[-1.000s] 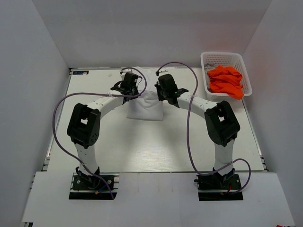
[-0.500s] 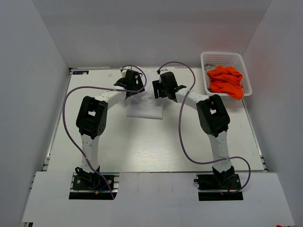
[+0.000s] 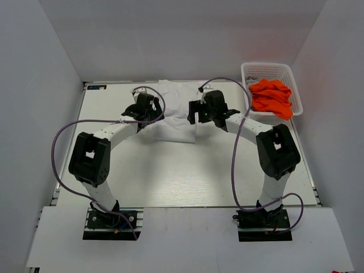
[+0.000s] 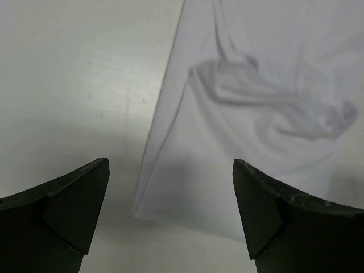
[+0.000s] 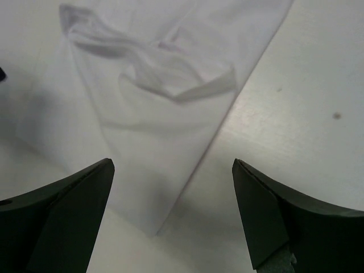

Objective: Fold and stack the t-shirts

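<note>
White t-shirt (image 3: pixel 176 129) lying on the table (image 3: pixel 170 176) at its far middle, as a narrow, roughly rectangular bundle with loose wrinkles across its upper layer. Both wrist views show a straight folded side edge and a near corner lying flat. Left gripper (image 4: pixel 170 165) and right gripper (image 5: pixel 172 163) hang just above that near end with jaws spread wide and nothing between them; the cloth is released. A second ago both grippers were clenched over the shirt; half a second ago they reached further toward its far edge. Now they stand drawn back and apart, one at each side of the bundle, and more of the white cloth shows between them. The release suggests that one fold of this shirt has just been laid down; whether another fold is needed cannot be told. Orange t-shirt (image 3: pixel 272 98) sits crumpled in the basket (image 3: pixel 267 68) at the far right, as in the earlier frames, so its folding and the stacking appear yet to come.
</note>
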### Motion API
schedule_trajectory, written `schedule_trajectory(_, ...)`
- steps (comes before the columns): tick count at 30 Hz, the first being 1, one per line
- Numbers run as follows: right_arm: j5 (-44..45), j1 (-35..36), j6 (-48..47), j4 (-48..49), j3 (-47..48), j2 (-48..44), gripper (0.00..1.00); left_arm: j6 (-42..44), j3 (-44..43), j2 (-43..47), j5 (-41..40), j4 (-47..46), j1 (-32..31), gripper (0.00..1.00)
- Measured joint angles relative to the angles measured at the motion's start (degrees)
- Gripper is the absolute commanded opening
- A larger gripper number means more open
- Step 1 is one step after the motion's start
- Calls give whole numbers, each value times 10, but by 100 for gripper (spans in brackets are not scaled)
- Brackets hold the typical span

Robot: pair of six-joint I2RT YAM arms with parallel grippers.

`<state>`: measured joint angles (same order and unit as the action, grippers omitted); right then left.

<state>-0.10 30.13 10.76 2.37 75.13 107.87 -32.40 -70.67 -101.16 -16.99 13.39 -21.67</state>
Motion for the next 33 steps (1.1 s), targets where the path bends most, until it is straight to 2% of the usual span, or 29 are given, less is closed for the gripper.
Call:
schedule_trajectory(6,-82,3,56,-7,-98,-31,90,-3,128,35,53,5,-10,99)
schedule_trajectory(10,-124,6,84,-16,-141,-31,88,-6,160,35,66,11,-12,88)
schedule_trajectory(16,-169,6,97,-8,-133,-8,76,-6,156,20,74,-19,-3,70)
schedule_trajectory(20,-176,6,99,-3,-117,10,68,-6,142,0,77,-38,-1,51)
schedule_trajectory(21,-177,6,100,-2,-113,14,64,-5,141,-5,81,-47,0,46)
schedule_trajectory(22,-177,6,99,0,-108,19,50,-4,139,-9,85,-53,0,41)
schedule_trajectory(24,-176,6,97,2,-101,30,32,-5,133,-19,95,-65,0,8)
schedule_trajectory(25,-175,6,100,2,-98,37,17,-5,131,-25,101,-67,1,0)
schedule_trajectory(28,-178,5,103,-1,-94,45,0,0,118,-36,115,-71,1,0)
schedule_trajectory(33,-179,5,89,-60,-92,27,0,-1,135,-14,132,-55,-6,0)
